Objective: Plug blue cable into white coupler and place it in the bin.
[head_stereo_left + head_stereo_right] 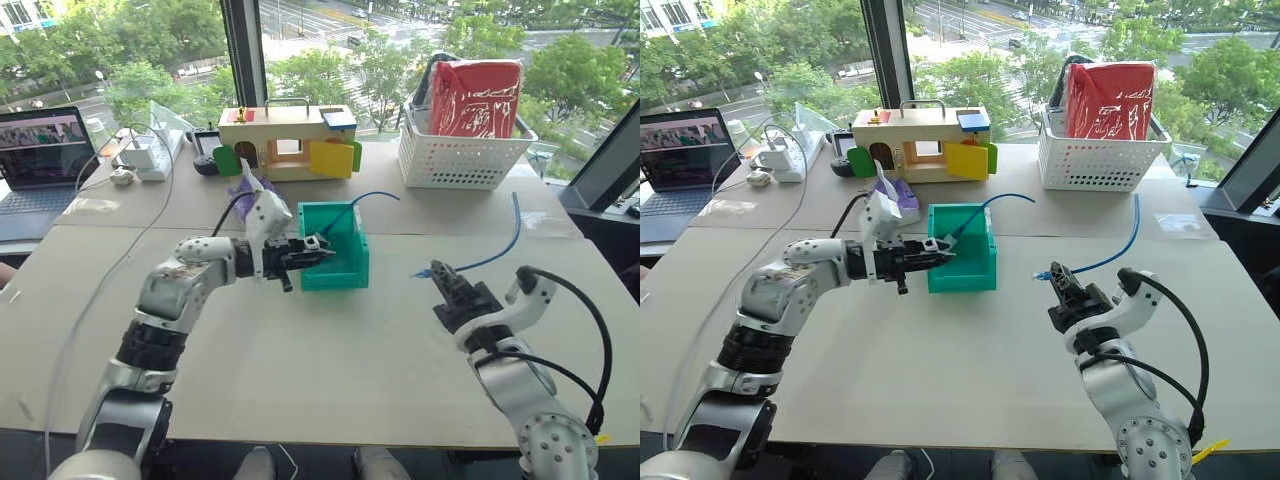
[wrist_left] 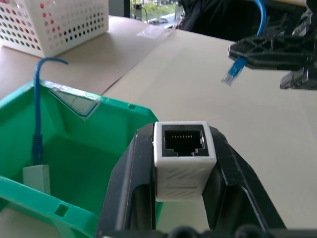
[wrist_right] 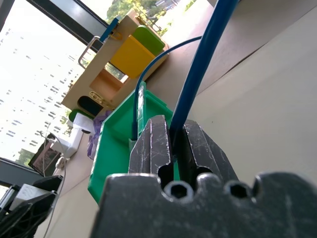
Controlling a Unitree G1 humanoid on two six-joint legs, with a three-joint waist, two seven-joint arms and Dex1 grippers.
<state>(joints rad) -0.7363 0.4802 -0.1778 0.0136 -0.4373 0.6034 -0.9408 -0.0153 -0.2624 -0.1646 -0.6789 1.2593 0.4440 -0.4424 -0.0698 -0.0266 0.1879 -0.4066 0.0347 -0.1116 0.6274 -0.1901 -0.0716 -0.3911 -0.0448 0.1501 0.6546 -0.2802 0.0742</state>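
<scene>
Second blue cable [image 1: 365, 198] and block [image 2: 36, 178] already in bin [image 1: 349, 262]; left fingers [image 1: 312, 248] beside it clench white coupler [image 2: 182, 158], right fingers [image 1: 447, 283] pinch blue cable [image 1: 500, 248] above table [image 1: 350, 350].

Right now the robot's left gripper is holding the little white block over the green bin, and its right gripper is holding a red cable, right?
Nearly. The cable in the right gripper is blue, not red: the blue cable shows in the right eye view, pinched just behind its plug. The rest holds: the left gripper clamps the white coupler at the bin.
</scene>
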